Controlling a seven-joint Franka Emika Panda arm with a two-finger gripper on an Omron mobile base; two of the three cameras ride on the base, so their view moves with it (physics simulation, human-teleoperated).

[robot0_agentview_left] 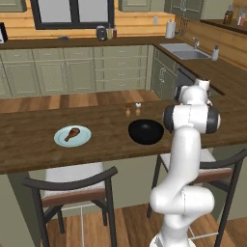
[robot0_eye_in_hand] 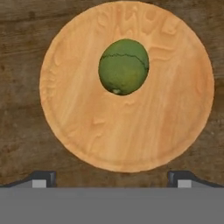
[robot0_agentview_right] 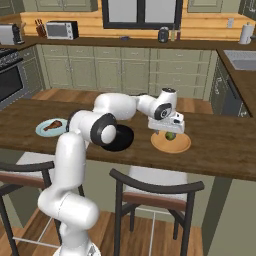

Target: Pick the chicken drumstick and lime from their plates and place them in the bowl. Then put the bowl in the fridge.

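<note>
Gripper [robot0_agentview_right: 170, 133] wide open above lime [robot0_eye_in_hand: 124, 66] on orange plate [robot0_eye_in_hand: 78, 131]; drumstick [robot0_agentview_left: 72, 133] on blue plate [robot0_agentview_left: 61, 141], bowl [robot0_agentview_left: 145, 131] between plates.

Place: a home kitchen, rendered.
Cabinets: sage-green cabinets [robot0_agentview_left: 72, 72] run along the far wall under a dark worktop.
Sink: a steel sink [robot0_agentview_left: 185, 50] with tap sits in the corner run.
Appliances: a microwave [robot0_agentview_right: 61, 30], toaster [robot0_agentview_right: 8, 34] and oven [robot0_agentview_right: 10, 80] stand at the left.
Window: a dark-framed window [robot0_agentview_right: 142, 12] in timber-clad wall.
Seating: chairs [robot0_agentview_right: 157, 192] tucked at a wooden bench [robot0_agentview_left: 29, 140].
</note>
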